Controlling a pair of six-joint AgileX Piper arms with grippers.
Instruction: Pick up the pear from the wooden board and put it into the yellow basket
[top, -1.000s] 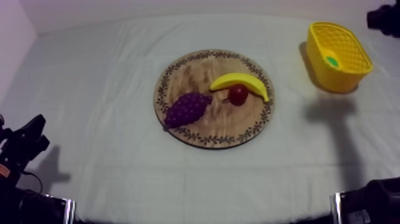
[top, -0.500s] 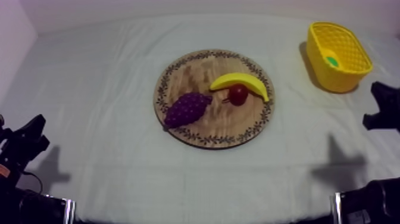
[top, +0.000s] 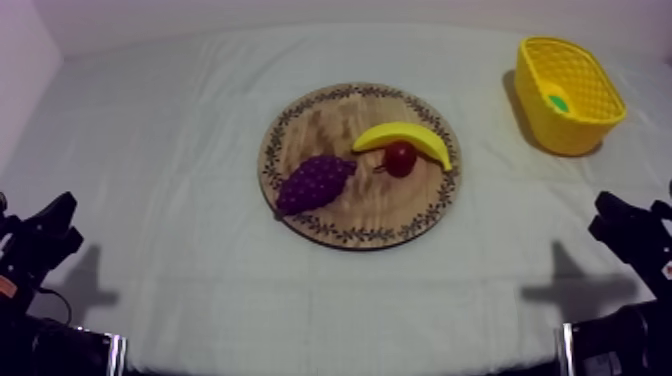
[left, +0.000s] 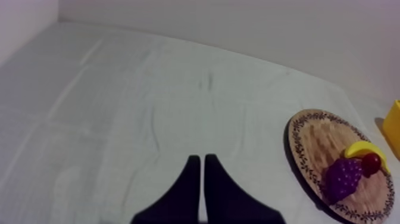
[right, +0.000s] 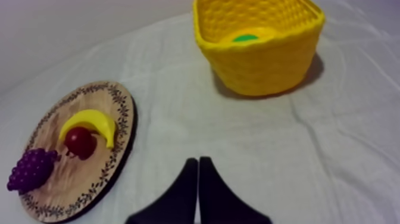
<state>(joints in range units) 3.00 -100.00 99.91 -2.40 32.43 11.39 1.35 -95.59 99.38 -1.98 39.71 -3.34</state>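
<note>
Now idle: left gripper and right gripper low at the near edge, pear inside the yellow basket.

Nearest, the left gripper sits at 8 o'clock from the wooden board, its fingers pressed together into a narrow wedge over the bare cloth. The right gripper sits at 4 o'clock from the board, its fingers likewise pressed together with nothing between them. Farther in, the board lies mid-table. It carries the bunch of grapes at its 8 o'clock, the banana toward its 2 o'clock and the small red fruit touching the banana's inner curve. Farthest, at 2 o'clock from the board and well apart from it, the basket holds the pear, seen as a green patch within its walls.
</note>
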